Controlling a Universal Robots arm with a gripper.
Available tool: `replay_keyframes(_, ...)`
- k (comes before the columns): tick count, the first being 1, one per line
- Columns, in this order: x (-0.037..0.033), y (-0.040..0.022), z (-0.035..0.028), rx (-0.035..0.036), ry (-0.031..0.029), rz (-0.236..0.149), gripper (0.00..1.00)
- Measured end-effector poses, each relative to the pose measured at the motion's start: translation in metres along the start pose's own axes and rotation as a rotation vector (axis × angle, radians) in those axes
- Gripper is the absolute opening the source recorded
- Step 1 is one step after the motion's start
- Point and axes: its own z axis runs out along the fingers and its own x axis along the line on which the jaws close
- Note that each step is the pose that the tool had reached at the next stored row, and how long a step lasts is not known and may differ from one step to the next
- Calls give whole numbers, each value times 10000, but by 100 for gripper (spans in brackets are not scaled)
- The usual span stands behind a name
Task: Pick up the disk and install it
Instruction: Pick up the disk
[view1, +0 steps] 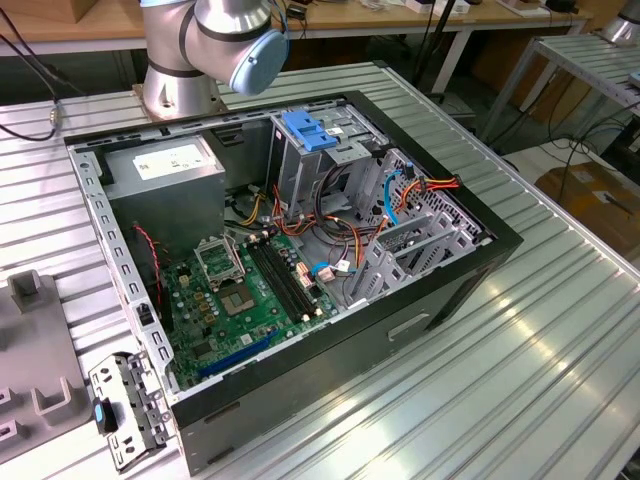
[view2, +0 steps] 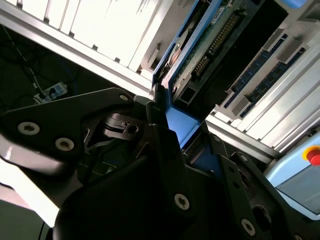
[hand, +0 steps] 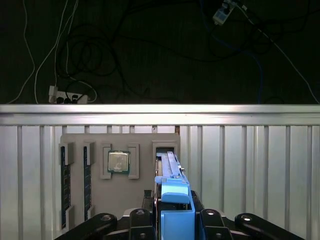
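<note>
Here the gripper (hand: 174, 217) clamps the edge-on disk (hand: 171, 170), whose near end its dark fingers hide.

white sticker (view1: 170, 160) on power-supply box (view1: 150, 188), print unreadable, no other legible text

A ribbed aluminium table (view1: 520, 380) gleams; in the exterior view a wooden workbench (view1: 40, 28) stands at twelve o'clock, a cardboard box (view1: 590, 195) at three.
</note>
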Motion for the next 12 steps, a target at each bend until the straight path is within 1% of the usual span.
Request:
replay_keyframes(6,0,0,-41,0,0,0,37)
replay_keyframes(12,1,0,-98,0,0,0,37)
